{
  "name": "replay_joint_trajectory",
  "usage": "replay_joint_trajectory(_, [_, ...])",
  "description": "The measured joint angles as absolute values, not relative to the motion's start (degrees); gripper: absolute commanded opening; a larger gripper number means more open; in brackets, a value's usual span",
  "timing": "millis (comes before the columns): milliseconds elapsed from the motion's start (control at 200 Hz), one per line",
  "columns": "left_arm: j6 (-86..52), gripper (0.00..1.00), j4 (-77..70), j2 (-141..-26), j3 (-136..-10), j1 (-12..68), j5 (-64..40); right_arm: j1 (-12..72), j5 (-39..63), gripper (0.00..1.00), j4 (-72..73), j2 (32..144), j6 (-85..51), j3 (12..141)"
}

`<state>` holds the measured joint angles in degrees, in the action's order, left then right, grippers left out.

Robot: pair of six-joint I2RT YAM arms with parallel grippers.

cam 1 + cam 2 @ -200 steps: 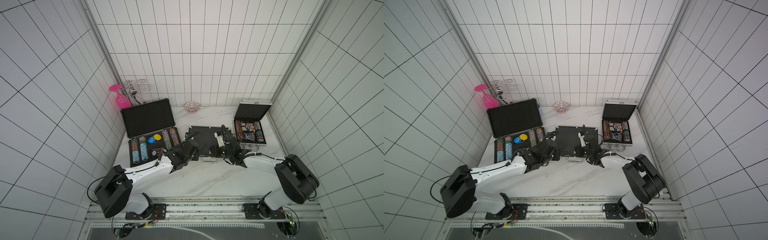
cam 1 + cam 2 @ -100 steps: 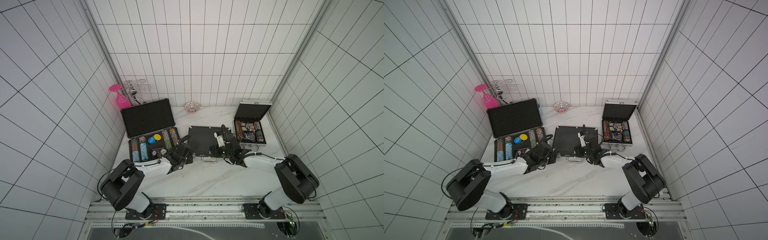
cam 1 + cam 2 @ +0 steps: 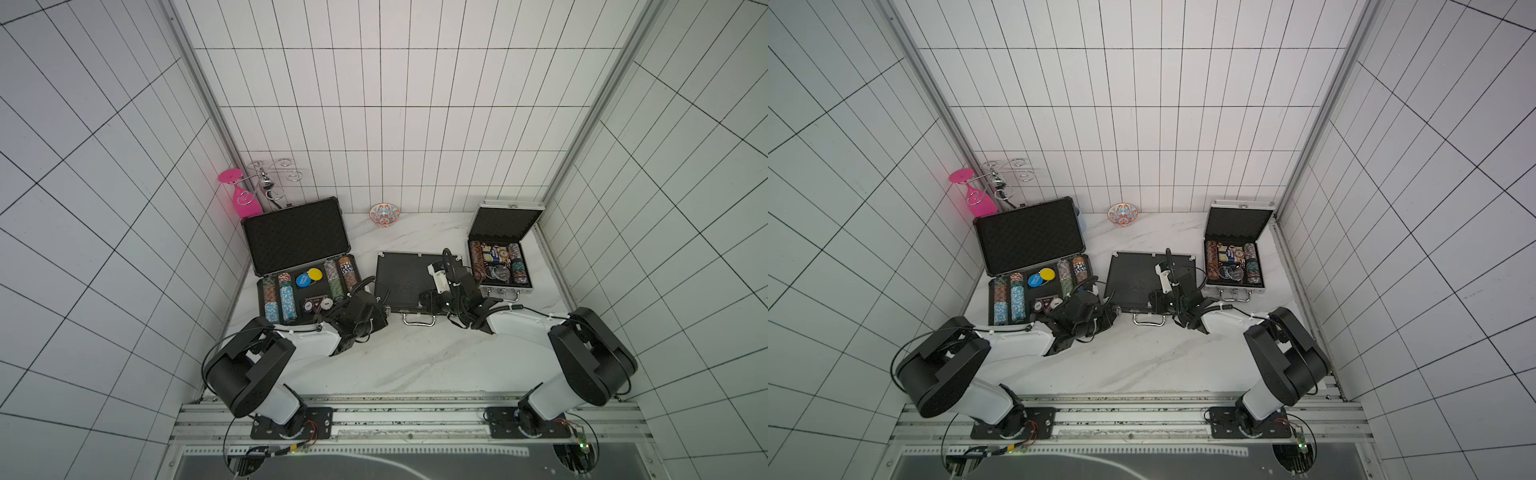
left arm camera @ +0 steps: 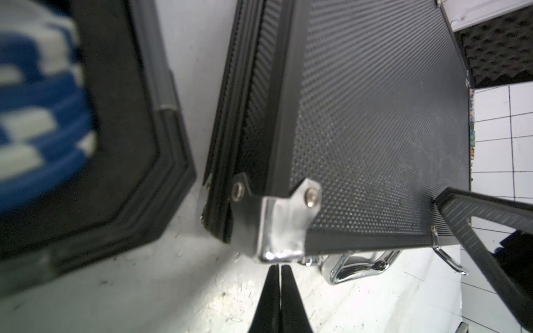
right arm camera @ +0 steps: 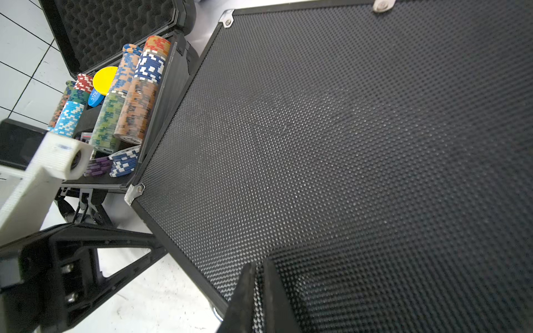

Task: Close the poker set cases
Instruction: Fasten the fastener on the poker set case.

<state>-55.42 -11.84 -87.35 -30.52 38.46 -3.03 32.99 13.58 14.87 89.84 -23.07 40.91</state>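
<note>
The medium black case lies shut in the middle of the table, its silver handle facing the arms. To its left stands the large black case, lid up, chips in its tray. The small silver case stands open on the right. My left gripper is shut and empty, its tips right at the chrome front-left corner of the medium case. My right gripper is slightly open, tips resting on that case's dimpled lid.
A patterned bowl sits by the back wall between the cases. A pink glass and a wire rack stand in the back left corner. Tiled walls close in on three sides.
My left gripper has drawn back from over the medium case's left part to its front-left corner. The right arm has hardly moved.
</note>
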Motion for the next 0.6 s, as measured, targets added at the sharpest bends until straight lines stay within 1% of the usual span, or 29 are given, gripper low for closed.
replay_joint_trajectory(600, [-55.5, 0.00, -20.7, -92.3, -29.8, 38.4, -1.9, 32.5, 13.3, 0.12, 15.1, 91.1, -22.9, 42.2])
